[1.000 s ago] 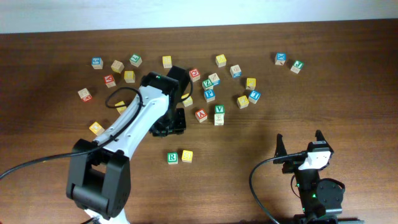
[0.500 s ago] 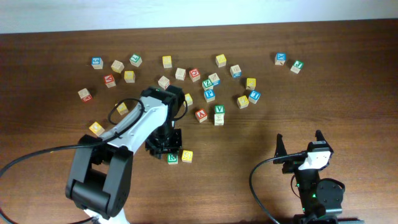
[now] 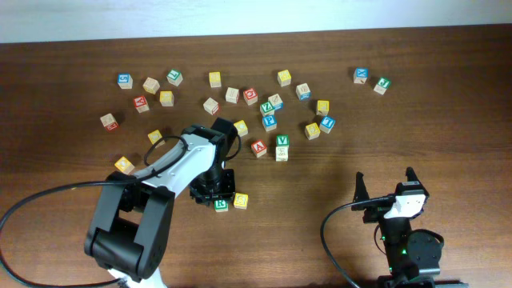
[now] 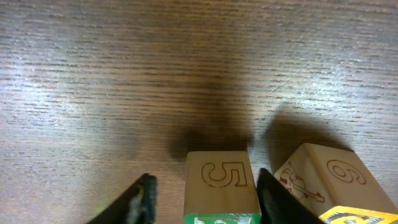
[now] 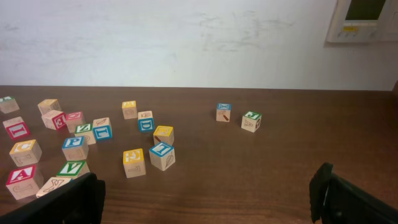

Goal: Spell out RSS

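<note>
A green R block (image 3: 222, 204) and a yellow S block (image 3: 241, 201) stand side by side at the table's front middle. My left gripper (image 3: 216, 194) is low over the R block, open, with its fingers on either side of it. In the left wrist view the R block (image 4: 221, 180) shows a "5" on its side between the fingers of the left gripper (image 4: 205, 196), with a gap on the left; the yellow block (image 4: 336, 180) is just to its right. My right gripper (image 3: 386, 186) is open and empty at the front right; its own view (image 5: 205, 202) shows it wide open.
Several letter blocks lie scattered across the back of the table, among them a red A (image 3: 258, 148), a green V (image 3: 282, 141), a blue block (image 3: 362, 75) and a green one (image 3: 382, 85) at the back right, and a yellow one (image 3: 124, 165) at the left.
My left arm has moved from the back cluster toward the front and come down over the R block. Blocks it hid at the back now show. The right arm has not moved.
</note>
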`<state>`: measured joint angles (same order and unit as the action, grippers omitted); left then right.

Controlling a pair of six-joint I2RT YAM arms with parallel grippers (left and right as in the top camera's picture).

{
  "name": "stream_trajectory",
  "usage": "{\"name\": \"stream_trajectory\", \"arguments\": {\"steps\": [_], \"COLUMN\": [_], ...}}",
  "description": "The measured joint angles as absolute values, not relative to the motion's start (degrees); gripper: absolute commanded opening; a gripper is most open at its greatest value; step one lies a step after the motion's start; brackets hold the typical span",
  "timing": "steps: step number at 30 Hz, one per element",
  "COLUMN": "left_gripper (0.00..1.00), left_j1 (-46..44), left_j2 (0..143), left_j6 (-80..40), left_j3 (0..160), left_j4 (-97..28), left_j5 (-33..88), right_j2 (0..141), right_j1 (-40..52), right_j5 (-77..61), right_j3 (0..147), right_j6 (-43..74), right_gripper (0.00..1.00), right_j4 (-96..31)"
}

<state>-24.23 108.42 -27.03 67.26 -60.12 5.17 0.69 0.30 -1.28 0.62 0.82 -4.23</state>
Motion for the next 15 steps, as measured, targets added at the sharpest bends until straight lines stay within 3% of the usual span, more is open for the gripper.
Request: {"name": "stream_trajectory", "arguments": {"steps": [3, 12, 14, 15], "left_gripper": [0.33, 0.31, 0.56, 0.62], "left_j1": [-24.3, -24.3, -24.3, -24.3], "left_j2": [108.4, 108.4, 108.4, 108.4], "left_j6": [-27.0, -27.2, -27.2, -26.4], "left_j3": [67.3, 67.3, 67.3, 67.3], "left_j4": [-59.9, -56.6, -56.5, -57.1], "left_j5": [5.4, 7.1, 7.2, 7.2], "right_j2": [0.7, 0.7, 0.7, 0.7], "right_j1": [0.3, 0.3, 0.3, 0.3], "right_j5": [-1.3, -1.3, -1.3, -1.3], "right_j3": [0.6, 0.6, 0.6, 0.6], "right_j6": [0.8, 0.8, 0.8, 0.8], "right_gripper": [0.98, 0.98, 0.98, 0.98], "right_j4": [-4.2, -4.2, -4.2, -4.2]}}
